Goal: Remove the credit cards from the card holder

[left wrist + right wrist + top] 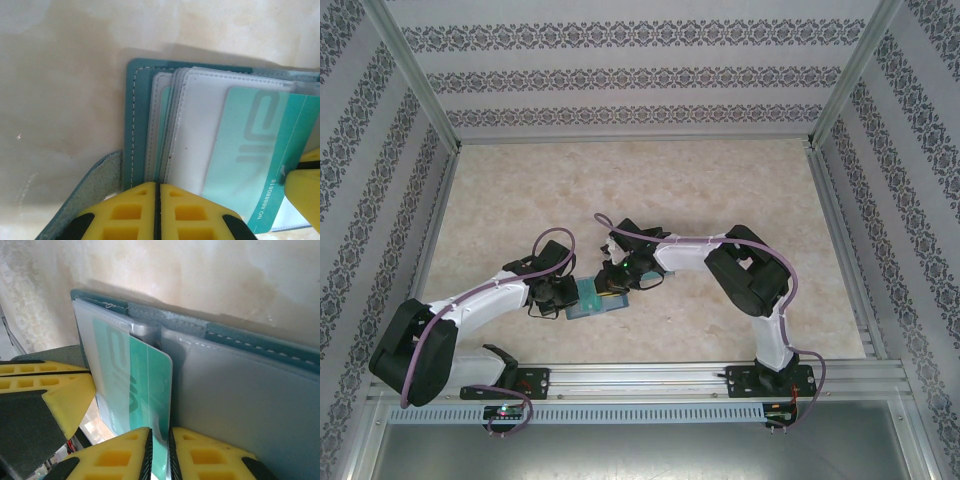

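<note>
The big pale counter (720,190) has two arms reaching in to meet near its front edge. The small teal card holder (592,300) lies flat there, right between them. The left tool (156,212) is at the holder's left side and the right tool (160,455) is at its right side, so both are right up against it. The holder is open, and its clear pocket leaves are fanned out. The left tool's two yellow fingers are pressed together at the holder's edge. It looks like they pinch a thin leaf to hold the holder still, though the leaf between them is hard to see. A teal-green credit card (150,380) pokes partway out of a clear pocket, and its bare end points toward the right tool. The right tool's fingers are slightly open around that bare end. What matters most is this: the card's way out runs from the pocket straight toward the right tool and away from the left tool. Its long side seems to run across that way. So I think the right arm should pull straight back along the way out while the left one pins the holder. A crooked pull could jam the card. A bit of teal shows between other leaves, but I cannot tell how many cards are there.
</note>
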Action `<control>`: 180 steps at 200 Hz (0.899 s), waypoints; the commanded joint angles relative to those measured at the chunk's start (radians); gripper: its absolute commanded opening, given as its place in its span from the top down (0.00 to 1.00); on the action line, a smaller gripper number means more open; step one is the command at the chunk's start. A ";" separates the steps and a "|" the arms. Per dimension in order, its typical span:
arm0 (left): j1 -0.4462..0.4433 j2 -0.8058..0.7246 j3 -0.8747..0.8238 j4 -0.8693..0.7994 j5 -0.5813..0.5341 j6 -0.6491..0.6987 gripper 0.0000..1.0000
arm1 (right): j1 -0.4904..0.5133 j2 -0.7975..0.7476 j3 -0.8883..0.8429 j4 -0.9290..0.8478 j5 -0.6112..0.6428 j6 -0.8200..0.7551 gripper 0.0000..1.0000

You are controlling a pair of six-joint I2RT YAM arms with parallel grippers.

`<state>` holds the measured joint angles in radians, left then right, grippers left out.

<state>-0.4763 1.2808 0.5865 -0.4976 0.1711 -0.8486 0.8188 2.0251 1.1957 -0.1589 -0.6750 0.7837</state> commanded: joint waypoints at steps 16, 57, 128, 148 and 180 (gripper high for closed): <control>0.003 0.016 -0.039 -0.045 -0.015 -0.010 1.00 | 0.020 0.040 0.031 0.012 -0.003 0.017 0.80; 0.004 0.010 -0.040 -0.047 -0.019 -0.011 1.00 | 0.017 0.035 0.030 -0.002 0.012 0.013 0.92; 0.003 0.008 -0.045 -0.050 -0.025 -0.006 1.00 | -0.028 -0.062 -0.035 -0.068 0.045 -0.041 0.96; 0.004 0.010 -0.045 -0.049 -0.025 -0.006 1.00 | -0.041 -0.082 -0.060 -0.083 0.050 -0.057 0.97; 0.003 0.005 -0.044 -0.052 -0.024 -0.006 1.00 | -0.052 -0.127 -0.081 -0.106 0.054 -0.072 0.97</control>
<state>-0.4763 1.2762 0.5823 -0.4953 0.1707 -0.8486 0.7750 1.9476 1.1370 -0.2031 -0.6582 0.7498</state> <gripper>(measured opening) 0.047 0.061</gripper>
